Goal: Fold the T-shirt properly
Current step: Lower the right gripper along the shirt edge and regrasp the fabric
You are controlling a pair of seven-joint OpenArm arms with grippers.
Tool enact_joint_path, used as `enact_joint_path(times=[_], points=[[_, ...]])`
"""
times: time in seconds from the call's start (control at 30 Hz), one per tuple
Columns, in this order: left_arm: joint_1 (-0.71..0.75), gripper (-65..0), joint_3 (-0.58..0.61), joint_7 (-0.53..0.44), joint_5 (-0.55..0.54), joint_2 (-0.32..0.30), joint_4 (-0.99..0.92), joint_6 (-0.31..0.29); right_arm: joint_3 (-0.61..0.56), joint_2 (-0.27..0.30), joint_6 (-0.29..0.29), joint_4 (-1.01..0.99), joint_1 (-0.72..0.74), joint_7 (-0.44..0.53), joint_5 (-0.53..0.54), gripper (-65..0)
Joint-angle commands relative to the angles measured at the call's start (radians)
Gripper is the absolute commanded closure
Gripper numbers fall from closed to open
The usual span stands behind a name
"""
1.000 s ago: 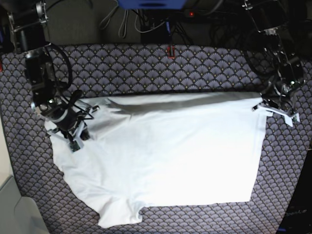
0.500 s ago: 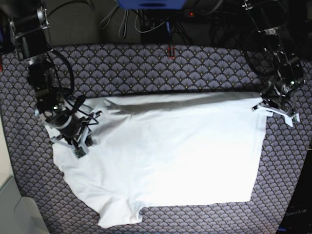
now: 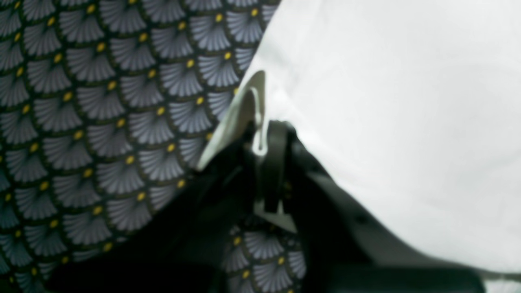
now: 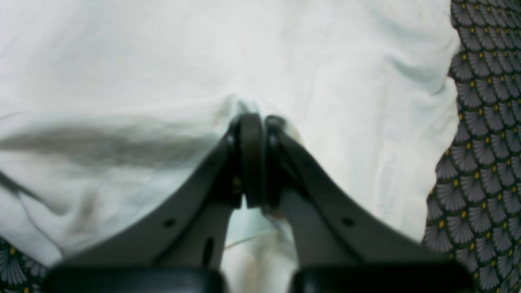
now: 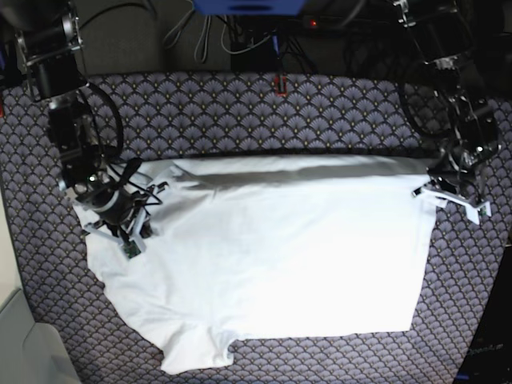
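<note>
Patterned surface point(image 5: 240, 104), dark cloth with grey fan scales and yellow dots, carries one garment.

T-shirt point(image 5: 272, 256), plain white, spread mostly flat across the middle of the surface. Near edge: a sleeve or corner hangs toward the camera at the shirt's lower left in the base view, rumpled. Body smooth, few wrinkles. Far edge runs as a straight, slightly raised line with shadow beneath it — likely lifted off the surface between two grip points.

Right end effector point(image 4: 254, 122): jaws closed tight on a pinch of T-shirt cloth at the shirt's far left corner in the base view; fabric bunches up into the pads, puckers radiate from them. Pinch sits inside the shirt's edge, not at the very hem.

Left end effector point(image 3: 266, 134): jaws narrow, clamped on the shirt's opposite far corner; a thin flap of hem stands up beside the finger, shirt body spreading away to one side, bare surface to the other.

Judgement: both corners held so the far edge stays taut and even, ready to carry over the shirt toward its near edge for a fold.

Beyond the shirt: cables and dark equipment point(image 5: 248, 24), indistinct.
</note>
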Motion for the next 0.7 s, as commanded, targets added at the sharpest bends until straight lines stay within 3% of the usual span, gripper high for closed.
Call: enact_joint_path(times=[0.0, 0.67], points=[[-0.026, -0.4, 0.017, -0.015, -0.008, -0.012, 0.018, -0.001, 0.008, 0.012, -0.003, 0.015, 0.021, 0.025, 0.003, 0.0], [-0.055, -0.5, 0.046, -0.015, -0.006, -0.048, -0.001, 0.007, 0.011, 0.01, -0.003, 0.015, 0.02, 0.027, 0.003, 0.0]])
